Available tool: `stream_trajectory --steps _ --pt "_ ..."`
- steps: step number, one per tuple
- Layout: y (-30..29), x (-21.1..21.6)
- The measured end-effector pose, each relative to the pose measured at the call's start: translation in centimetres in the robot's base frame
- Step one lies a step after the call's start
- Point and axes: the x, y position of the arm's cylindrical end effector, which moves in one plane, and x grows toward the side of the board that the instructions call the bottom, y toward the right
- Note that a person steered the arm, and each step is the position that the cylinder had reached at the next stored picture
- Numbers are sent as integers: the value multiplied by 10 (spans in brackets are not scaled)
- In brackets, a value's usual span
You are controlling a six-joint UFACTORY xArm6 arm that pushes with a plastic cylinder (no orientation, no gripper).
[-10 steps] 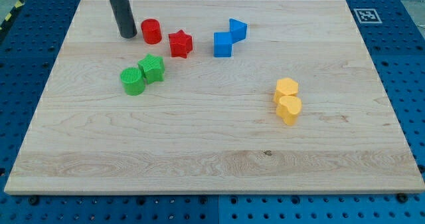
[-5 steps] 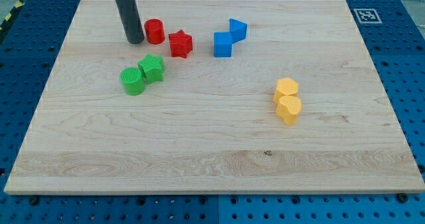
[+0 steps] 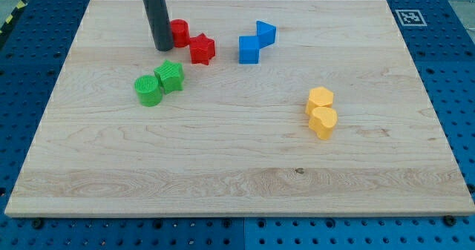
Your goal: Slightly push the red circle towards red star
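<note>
The rod (image 3: 158, 16) runs off the frame at 12 o'clock and hides the red circle's (image 3: 180, 33) 9 o'clock side.

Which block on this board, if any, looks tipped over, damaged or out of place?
None stands out. My tip is against the red circle, beside the red star; the other blocks sit flat in pairs on the board.
</note>
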Motion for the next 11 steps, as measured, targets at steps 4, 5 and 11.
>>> stream_trajectory --steps 4,5,11 --pt "1 -4" --pt "1 -4" --pt "7 -10"
